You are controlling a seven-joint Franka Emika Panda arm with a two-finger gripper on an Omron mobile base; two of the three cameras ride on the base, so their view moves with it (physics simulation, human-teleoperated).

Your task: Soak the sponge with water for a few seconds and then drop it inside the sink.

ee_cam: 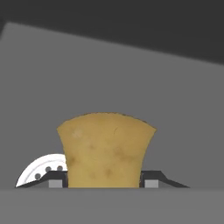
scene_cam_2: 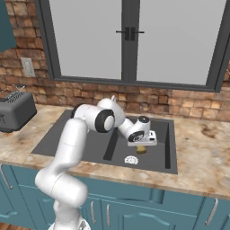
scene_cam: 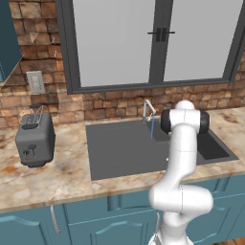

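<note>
The mustard-yellow sponge (ee_cam: 106,151) sits squeezed between my two dark fingertips (ee_cam: 151,181), so my gripper (ee_cam: 103,181) is shut on it. In the right base view the gripper (scene_cam_2: 141,146) reaches down into the dark grey sink (scene_cam_2: 67,134) and holds the sponge (scene_cam_2: 141,150) low over the basin floor. The white round drain (scene_cam_2: 131,160) lies just in front of it, and also shows left of the sponge as the drain (ee_cam: 43,170). A thin blue stream of water (scene_cam: 152,128) falls from the silver faucet (scene_cam: 148,111). In the left base view my arm hides the sponge.
A grey boxy toaster (scene_cam: 34,139) stands on the marble counter (scene_cam: 52,177) left of the sink. A brick wall and a large window run behind the sink. Teal cabinet doors (scene_cam: 95,225) lie below the counter edge.
</note>
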